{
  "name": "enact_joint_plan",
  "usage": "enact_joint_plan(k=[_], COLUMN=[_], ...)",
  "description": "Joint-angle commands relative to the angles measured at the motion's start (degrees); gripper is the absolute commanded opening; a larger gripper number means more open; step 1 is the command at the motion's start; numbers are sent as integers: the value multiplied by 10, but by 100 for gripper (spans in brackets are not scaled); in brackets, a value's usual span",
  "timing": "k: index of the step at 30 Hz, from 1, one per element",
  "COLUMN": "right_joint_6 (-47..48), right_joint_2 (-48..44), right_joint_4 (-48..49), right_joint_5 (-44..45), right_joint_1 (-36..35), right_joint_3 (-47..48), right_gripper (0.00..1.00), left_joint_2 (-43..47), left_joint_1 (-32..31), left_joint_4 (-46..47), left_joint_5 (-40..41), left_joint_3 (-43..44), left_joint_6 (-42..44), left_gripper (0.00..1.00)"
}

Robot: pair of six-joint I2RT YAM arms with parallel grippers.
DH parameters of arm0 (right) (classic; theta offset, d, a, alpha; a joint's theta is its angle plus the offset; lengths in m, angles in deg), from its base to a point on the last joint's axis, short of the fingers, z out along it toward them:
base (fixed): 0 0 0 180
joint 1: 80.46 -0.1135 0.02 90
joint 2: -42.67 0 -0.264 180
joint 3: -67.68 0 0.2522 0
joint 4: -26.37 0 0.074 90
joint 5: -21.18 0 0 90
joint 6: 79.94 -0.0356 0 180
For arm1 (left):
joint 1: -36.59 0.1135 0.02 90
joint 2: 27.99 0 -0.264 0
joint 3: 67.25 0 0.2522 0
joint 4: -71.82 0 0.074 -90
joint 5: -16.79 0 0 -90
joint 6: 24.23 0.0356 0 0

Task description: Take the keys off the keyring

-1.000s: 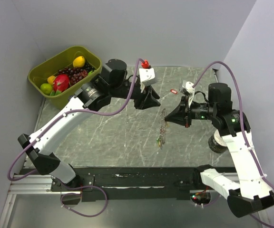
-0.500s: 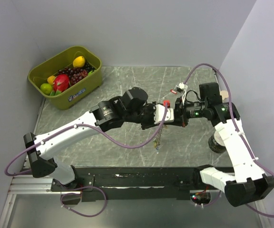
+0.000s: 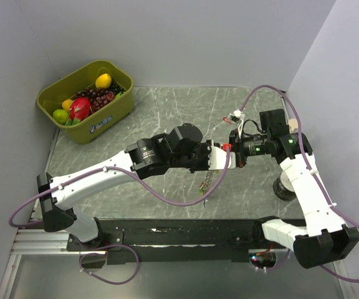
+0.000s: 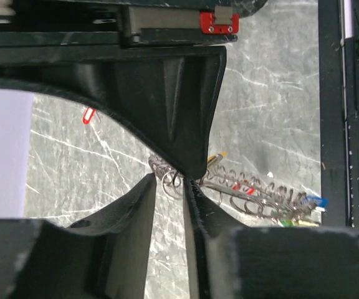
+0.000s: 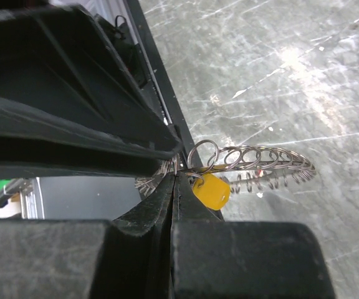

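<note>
The keyring (image 3: 209, 182), a chain of silvery linked rings, hangs from my right gripper (image 3: 234, 156) above the table. The right gripper (image 5: 176, 177) is shut on one end ring, and a yellow key (image 5: 212, 190) dangles beside its tip. My left gripper (image 3: 222, 156) meets it tip to tip. In the left wrist view the left gripper (image 4: 170, 187) has a narrow gap between its jaws, with a ring (image 4: 167, 180) in that gap. Red (image 4: 248, 185), blue (image 4: 315, 200) and green (image 4: 285, 219) keys hang further along the chain. One red key (image 4: 89, 115) lies loose on the table.
A green bin (image 3: 120, 109) of fruit stands at the back left corner. A round grey object (image 3: 285, 187) sits by the right arm. A black rail (image 3: 186, 233) runs along the table's near edge. Grey walls close in the left, back and right.
My left arm has moved down a little to the right gripper's tip, and its jaws have narrowed around a ring. The right gripper shifted slightly, still holding the keyring.
</note>
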Motion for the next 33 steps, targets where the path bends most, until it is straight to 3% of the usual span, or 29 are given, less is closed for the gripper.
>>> enact_joint_plan(k=[1,33], right_joint_6=[11,66], right_joint_2=[-12,-16], right_joint_4=[-4,-58], right_joint_5=[-39,-78], right_joint_1=[5,7], right_joint_3=[7,12], right_gripper=[0,0], left_joint_2=[-12,-9], left_joint_1=[-12,-33], left_joint_4=[18,23], left_joint_5=[27,77], left_joint_3=[-1,-36], left_joint_6=[15,46], left_gripper=[29,16])
